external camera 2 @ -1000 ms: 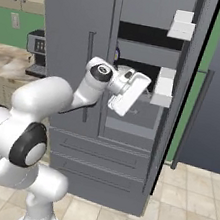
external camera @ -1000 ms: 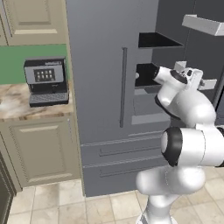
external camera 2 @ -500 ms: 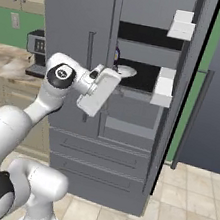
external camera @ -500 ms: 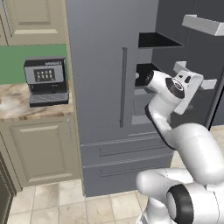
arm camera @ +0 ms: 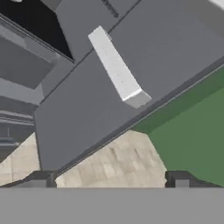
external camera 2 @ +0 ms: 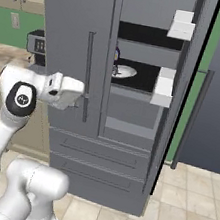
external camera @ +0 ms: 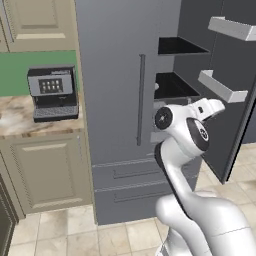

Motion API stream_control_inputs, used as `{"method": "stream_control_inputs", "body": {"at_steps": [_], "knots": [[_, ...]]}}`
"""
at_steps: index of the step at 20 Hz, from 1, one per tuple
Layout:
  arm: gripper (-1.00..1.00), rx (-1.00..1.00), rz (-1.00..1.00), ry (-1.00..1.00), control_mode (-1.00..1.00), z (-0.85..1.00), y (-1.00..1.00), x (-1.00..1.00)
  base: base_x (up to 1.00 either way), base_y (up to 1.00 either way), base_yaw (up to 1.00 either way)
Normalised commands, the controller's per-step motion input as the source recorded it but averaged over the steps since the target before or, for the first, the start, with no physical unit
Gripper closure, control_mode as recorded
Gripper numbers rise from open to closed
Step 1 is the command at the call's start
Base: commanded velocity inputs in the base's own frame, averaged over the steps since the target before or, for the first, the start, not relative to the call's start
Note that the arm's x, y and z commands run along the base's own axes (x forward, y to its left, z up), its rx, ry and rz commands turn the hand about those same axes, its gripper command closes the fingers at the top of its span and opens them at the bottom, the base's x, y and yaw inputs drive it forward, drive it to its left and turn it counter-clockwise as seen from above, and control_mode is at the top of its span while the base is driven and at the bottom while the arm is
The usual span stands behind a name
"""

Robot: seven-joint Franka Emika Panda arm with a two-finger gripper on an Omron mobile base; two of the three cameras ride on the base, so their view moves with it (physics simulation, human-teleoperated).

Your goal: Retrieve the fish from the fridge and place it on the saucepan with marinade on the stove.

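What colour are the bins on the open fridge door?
White; the door bins show best in the right base view.

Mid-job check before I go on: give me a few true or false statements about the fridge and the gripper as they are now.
1. One fridge door stands open. True.
2. The gripper is shut on something. False: its fingertips stand apart, with nothing between them.
3. A white plate sits on a shelf inside. True.
4. The door bins are black. False: they are white.

Two door bins point(external camera 2: 180, 24); perhaps one plate point(external camera 2: 124, 72).
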Motion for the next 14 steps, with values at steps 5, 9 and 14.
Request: {"method": "stream_control_inputs", "body": {"at_steps": [5,9,14], "knots": [[-1.0,0.33,0.21,-0.75,-1.0,-0.02,0.77,-0.11,0.0,0.0,0.0],[-1.0,0.36,0.35,-0.51,-1.0,-0.01,0.71,-0.03,0.0,0.0,0.0],[-1.0,0.34,0.39,-0.34,-1.0,0.0,0.41,0.0,0.0,0.0,0.0]]}}
